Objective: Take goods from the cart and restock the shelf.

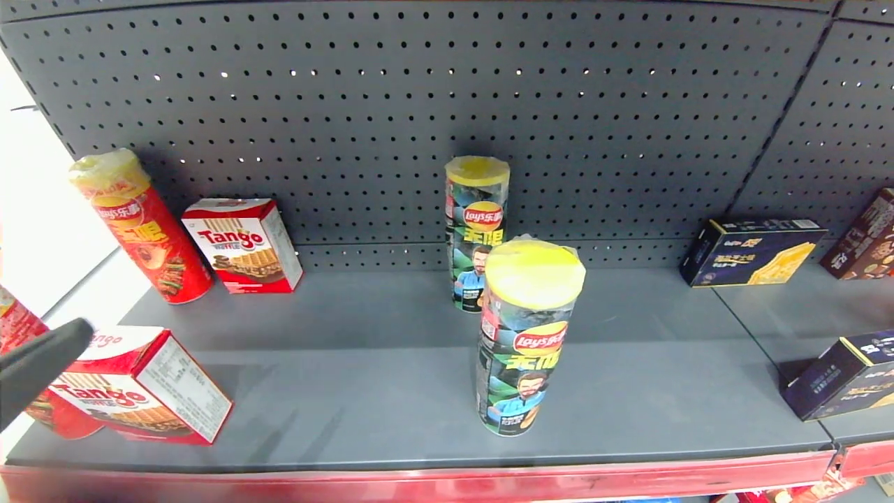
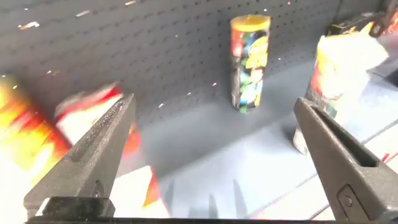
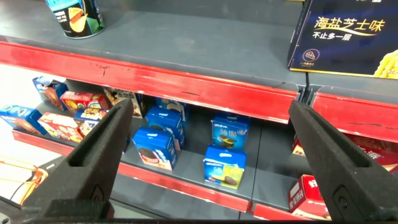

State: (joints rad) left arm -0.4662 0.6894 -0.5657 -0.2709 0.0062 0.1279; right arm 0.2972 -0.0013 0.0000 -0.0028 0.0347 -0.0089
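Note:
Two chip cans with yellow lids stand upright mid-shelf, one near the front point(image 1: 527, 339) and one by the back panel point(image 1: 476, 230). A red chip can point(image 1: 143, 227) and a wafer box point(image 1: 243, 244) stand at the back left. Another wafer box point(image 1: 147, 391) lies front left. My left gripper point(image 2: 214, 106) is open and empty above the shelf's left part, facing the back can point(image 2: 250, 62); one of its fingers point(image 1: 42, 363) shows at the left edge. My right gripper point(image 3: 210, 107) is open and empty, below and in front of the shelf's red front edge point(image 3: 186, 78).
Dark blue boxes sit on the right: one at the back point(image 1: 754, 251), one at the front point(image 1: 845, 374). A brown box point(image 1: 866, 237) stands far right. A lower shelf holds several blue cookie boxes point(image 3: 161, 134). Bare grey shelf point(image 1: 349, 363) lies between the wafer box and the cans.

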